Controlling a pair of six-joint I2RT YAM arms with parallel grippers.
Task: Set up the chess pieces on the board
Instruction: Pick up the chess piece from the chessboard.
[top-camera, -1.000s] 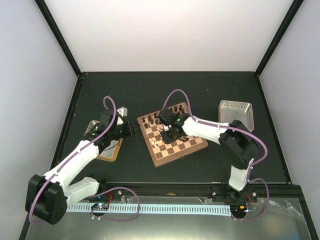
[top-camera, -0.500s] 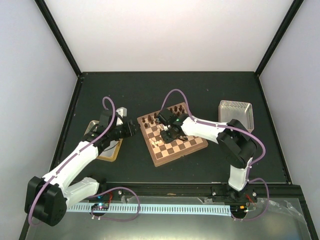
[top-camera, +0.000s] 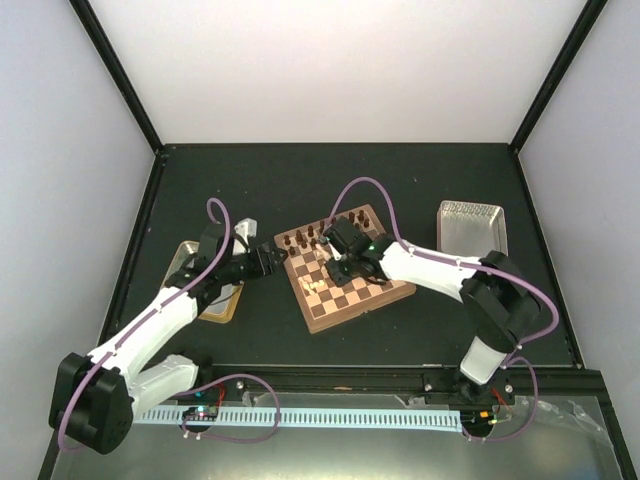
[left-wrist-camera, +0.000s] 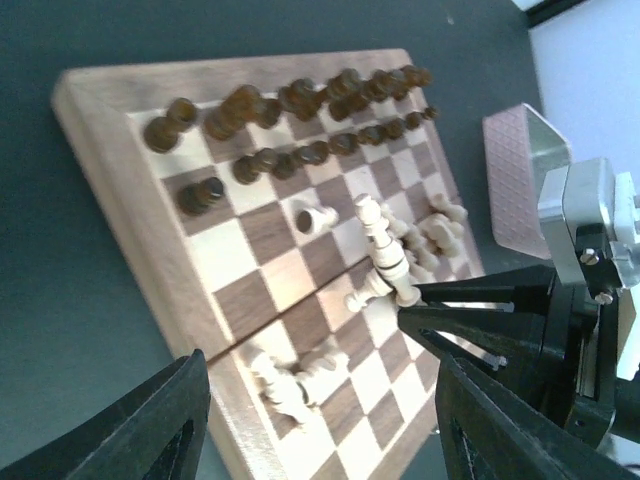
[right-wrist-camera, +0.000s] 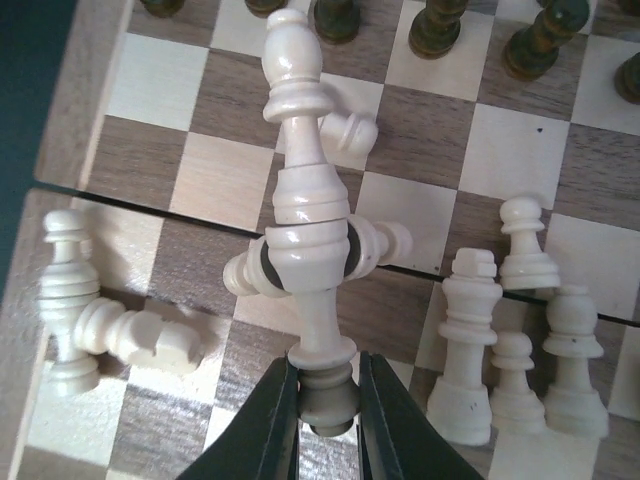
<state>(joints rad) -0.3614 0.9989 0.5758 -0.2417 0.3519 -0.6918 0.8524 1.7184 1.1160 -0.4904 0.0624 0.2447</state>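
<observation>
Operator: Grip first. What does the right tool (right-wrist-camera: 325, 385) hold?

Observer: It is closed on one end of a tall cream piece (right-wrist-camera: 300, 200), low centre in the right wrist view. The piece runs up the frame from the fingers, across a second cream man (right-wrist-camera: 385, 240) lying under it. I judge it is being drawn out of a heap and is not yet stood.

Operator: Where on the board (top-camera: 352, 298)?

Observer: Middle rows, left half in the top view. Dark men (left-wrist-camera: 260, 100) stand in two rows at the upper left of the left wrist view. A few cream men (right-wrist-camera: 520, 370) lie bunched at lower right in the right wrist view. Toppled ones (right-wrist-camera: 100, 330) lie at lower left by the border.

Operator: Why pinch the end?

Observer: Probably only that end stuck clear of the pile. A pinch there may let the piece swing upright when raised. It could also slip, or drag the one beneath.

Operator: And the left tool (left-wrist-camera: 320, 400)?

Observer: Open, nothing between its fingers, hovering at the board's left edge and facing the pile. I take it to be keeping clear of the right arm.

Operator: Progress?

Observer: Cream men are heaped mid-board, so most of the setting up remains.
</observation>
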